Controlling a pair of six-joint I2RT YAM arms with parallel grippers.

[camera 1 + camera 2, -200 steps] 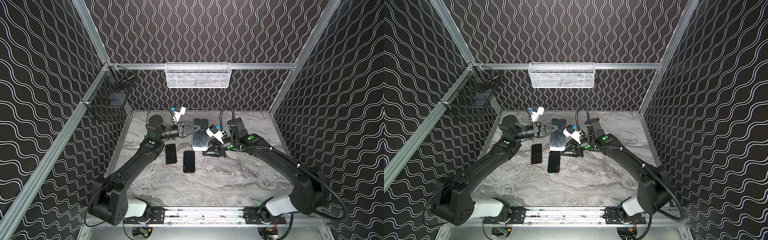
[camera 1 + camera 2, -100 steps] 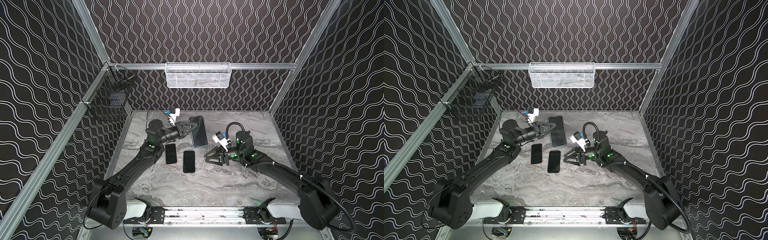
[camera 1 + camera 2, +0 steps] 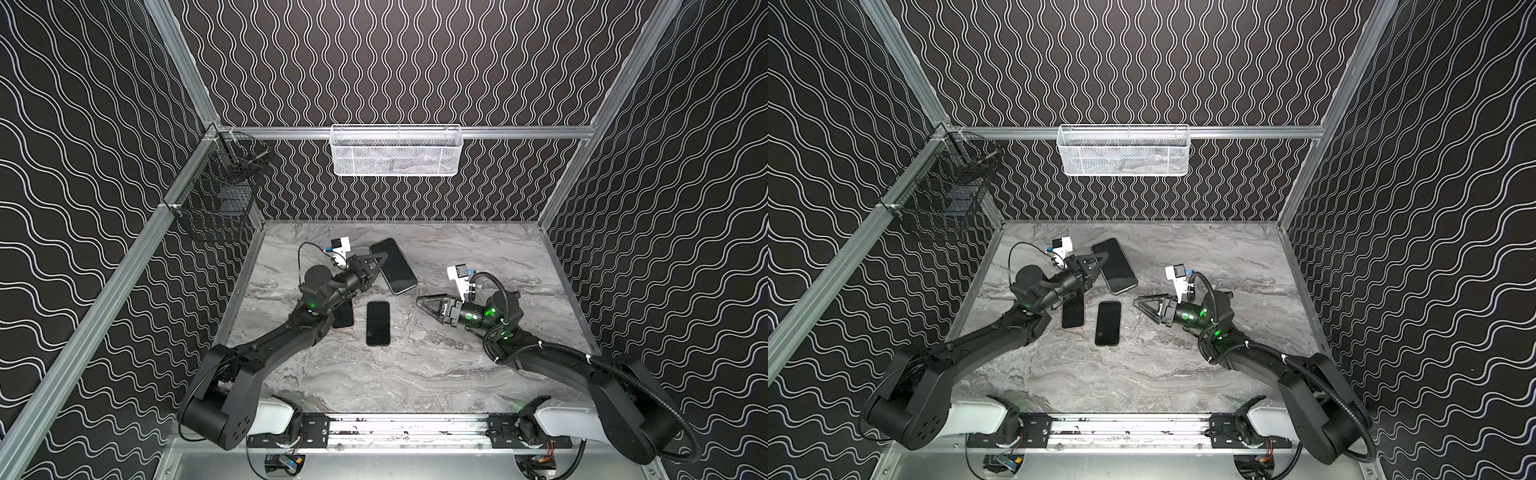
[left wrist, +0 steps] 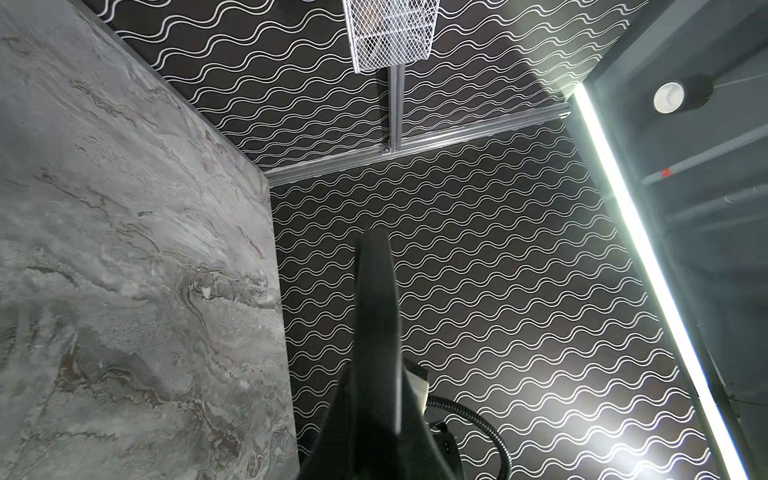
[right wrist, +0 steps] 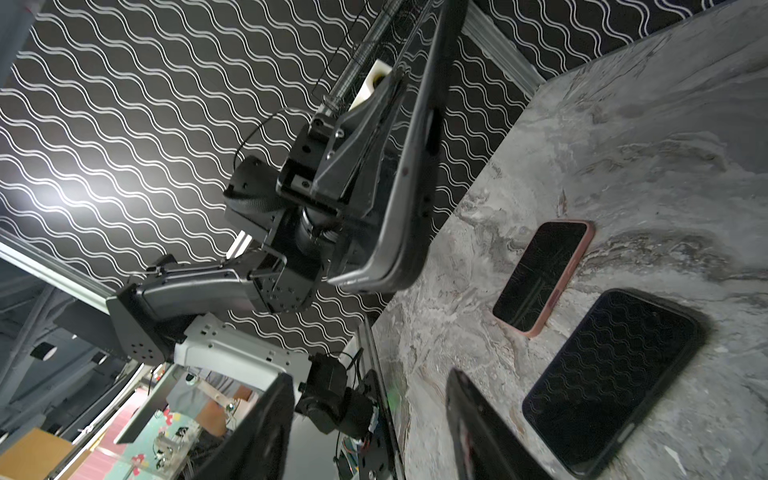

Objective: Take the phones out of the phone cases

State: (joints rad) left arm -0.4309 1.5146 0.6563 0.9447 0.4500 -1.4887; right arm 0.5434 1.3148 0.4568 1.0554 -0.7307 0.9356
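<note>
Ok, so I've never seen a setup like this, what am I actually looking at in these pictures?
Two black robot arms are mounted at the front of a marble table inside a booth with wavy-patterned walls. Two pictures look down from overhead and show nearly the same view. The other two come from a camera on each arm's wrist. Each arm ends in a two-fingered gripper. The left gripper is shut on the edge of the held phone, which is raised off the table and apparently in its case. The right gripper is open and empty. Two more phones lie flat: a black phone and a pink-cased phone.
</note>
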